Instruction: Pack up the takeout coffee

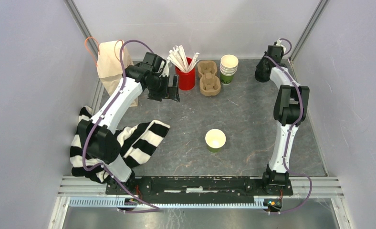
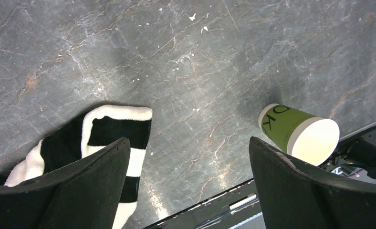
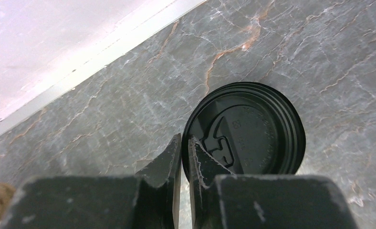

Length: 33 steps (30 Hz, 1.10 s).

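**Green cup open-topped at mid-table, black lid under the right jaws in the far corner**

Green paper with dark lettering on its side, the cup (image 1: 215, 140) stands upright on the grey stone-patterned table (image 1: 243, 114), mouth up and its cream inside showing. It sits between the two arms, nearer the front edge, and touches nothing. The left wrist view catches it (image 2: 291, 129) off to the right, near the black rail.

The black lid (image 3: 253, 129) lies flat on the table in the far right corner, close to the wall. The right gripper (image 1: 261, 75) reaches down to it. In its own wrist view the right gripper (image 3: 186, 139) has its jaws drawn to a thin slit on the lid's left rim, one finger outside the edge and one over the top.

The left gripper (image 1: 164, 98) hangs at the far left, just beside a red cup (image 1: 186, 78) full of white wrapped sticks (image 1: 181, 57). Its jaws (image 2: 188, 143) stand wide apart with only bare table between them.

A brown paper bag (image 1: 110, 62) stands in the far left corner. A cardboard cup carrier (image 1: 209, 78) and a stack of green cups (image 1: 228, 67) line the far edge. A black-and-white striped cloth (image 1: 143, 138) is draped by the left arm's base, one corner (image 2: 114, 129) showing under the left fingers.
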Tool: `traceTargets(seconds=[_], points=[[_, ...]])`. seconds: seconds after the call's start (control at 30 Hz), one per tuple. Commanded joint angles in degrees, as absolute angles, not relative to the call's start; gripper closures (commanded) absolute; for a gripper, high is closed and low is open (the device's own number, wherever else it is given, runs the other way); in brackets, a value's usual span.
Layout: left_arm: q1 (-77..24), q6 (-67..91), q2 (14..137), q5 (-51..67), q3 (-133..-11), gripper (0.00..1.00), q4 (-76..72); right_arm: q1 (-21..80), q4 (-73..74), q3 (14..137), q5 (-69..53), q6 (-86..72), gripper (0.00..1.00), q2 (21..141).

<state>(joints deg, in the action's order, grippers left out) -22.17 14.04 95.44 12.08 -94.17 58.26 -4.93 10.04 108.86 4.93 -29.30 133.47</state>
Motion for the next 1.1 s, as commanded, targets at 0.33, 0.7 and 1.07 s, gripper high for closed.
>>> traceTargets(seconds=[0.33,0.7,1.07], points=[[-22.98,12.14,84.49,14.77,-90.77,0.0,53.61,-5.59,9.65,99.28,-15.82,-28.09,0.95,113.52],[-23.08,20.58,84.24,23.08,-87.75,0.0,46.08,-3.39,8.06,68.7,-35.82,-30.54,1.0,79.41],[-23.35,44.25,75.88,38.52,-77.75,0.0,15.71,13.58,-9.38,54.4,-41.02,-60.42,1.0,66.28]])
